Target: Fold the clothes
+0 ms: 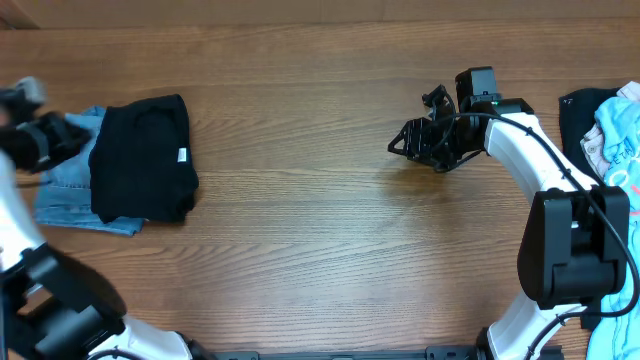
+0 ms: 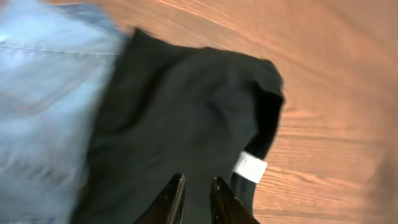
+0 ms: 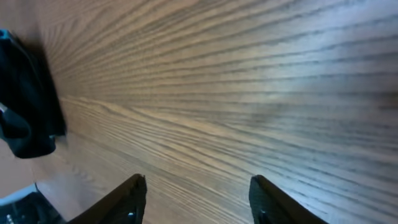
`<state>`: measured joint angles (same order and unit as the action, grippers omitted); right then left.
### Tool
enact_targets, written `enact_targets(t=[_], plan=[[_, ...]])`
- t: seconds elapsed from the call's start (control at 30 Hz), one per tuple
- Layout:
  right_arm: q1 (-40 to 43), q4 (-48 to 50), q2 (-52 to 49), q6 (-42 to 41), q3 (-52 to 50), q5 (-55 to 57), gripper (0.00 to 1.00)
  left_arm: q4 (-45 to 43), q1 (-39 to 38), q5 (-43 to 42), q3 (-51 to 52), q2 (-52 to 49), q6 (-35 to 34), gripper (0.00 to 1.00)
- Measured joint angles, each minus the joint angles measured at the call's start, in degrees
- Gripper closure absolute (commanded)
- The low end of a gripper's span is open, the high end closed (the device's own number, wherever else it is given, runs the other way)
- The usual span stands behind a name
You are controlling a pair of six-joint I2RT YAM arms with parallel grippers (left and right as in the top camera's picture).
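L wrist view, closest in: L gripper (image 2: 196, 182) has its fingers nearly together w/ only a slim gap, hanging over the black garment (image 2: 186, 106). Frame is blurred, so can't tell if it's clenched or pinching fabric. Just beside the tips is the white label (image 2: 250, 167), at the garment's edge. Garment lies folded, partly on top of a pale denim piece (image 2: 43, 106) that sticks out beside it.

R wrist view: R gripper (image 3: 198, 183) is released, fingers wide apart, nothing btwn them, bare table (image 3: 236, 81) below.

Overhead: the folded stack sits at the table's L side. R gripper is well apart from it, R of centre. Farther R, at the table edge, a second black piece (image 1: 578, 125) touches a pale-blue printed piece (image 1: 622, 135); both crumpled, not folded.
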<state>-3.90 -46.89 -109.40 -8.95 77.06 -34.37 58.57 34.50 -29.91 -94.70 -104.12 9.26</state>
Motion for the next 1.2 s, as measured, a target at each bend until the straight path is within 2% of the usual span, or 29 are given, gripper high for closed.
enact_targets(t=[0.07, 0.1, 0.27, 0.37, 0.4, 0.47, 0.57, 0.7, 0.77, 0.8, 0.83, 0.87, 1.03, 1.2], plan=[[0.0, -2.08, 0.28, 0.7, 0.31, -0.24, 0.43, -5.09, -4.85, 5.6, 3.85, 0.2, -2.01, 0.48], [0.02, -3.1, 0.63, 1.16, 0.66, -0.22, 0.43, -7.52, -7.61, 9.46, 6.73, 0.15, -4.2, 0.45], [0.0, -6.49, 8.46, 4.04, 4.44, 0.33, 0.41, -11.65, -9.73, 20.65, 13.57, 0.0, -9.2, 0.47], [0.0, -6.21, 15.41, 4.7, 6.25, 0.76, 0.39, -12.31, -9.14, 22.91, 13.73, -0.02, -10.45, 0.55], [0.0, -6.05, 18.38, 4.85, 6.67, 0.79, 0.38, -12.35, -8.87, 22.84, 13.73, -0.02, -10.82, 0.55], [0.0, -5.64, 22.47, 5.11, 7.02, 0.9, 0.36, -12.0, -8.52, 21.53, 13.7, -0.02, -10.82, 0.45], [0.0, -5.62, 30.08, 5.62, 7.39, 1.99, 0.29, -8.02, -8.28, 12.96, 11.52, 0.04, -8.92, 0.37], [0.0, -5.95, 35.26, 5.64, 7.39, 5.31, 0.16, 0.13, -10.36, 6.47, 3.72, 1.4, -5.62, 0.33], [0.02, -6.67, 37.92, 5.95, 7.39, 7.65, 0.0, 3.3, -12.66, 4.94, -0.5, 3.93, -3.85, 0.29], [0.0, -6.93, 39.15, 6.1, 7.39, 8.35, 0.0, 4.48, -14.67, 4.26, -2.47, 6.82, -2.69, 0.27], [0.0, -7.67, 40.39, 6.34, 7.39, 9.16, 0.0, 5.53, -16.48, 3.74, -3.41, 9.66, -1.79, 0.16], [0.0, -8.83, 41.77, 6.08, 7.39, 9.73, 0.0, 6.97, -18.29, 3.19, -4.13, 12.92, -1.14, 0.0], [0.0, -14.51, 48.0, 6.01, 7.43, 10.86, 0.0, 15.26, -27.41, 4.96, -5.55, 24.24, -1.07, 0.0], [0.0, -20.94, 49.92, 5.97, 7.48, 11.13, 0.0, 20.7, -34.45, 12.02, -4.76, 23.63, -4.79, 0.0]])
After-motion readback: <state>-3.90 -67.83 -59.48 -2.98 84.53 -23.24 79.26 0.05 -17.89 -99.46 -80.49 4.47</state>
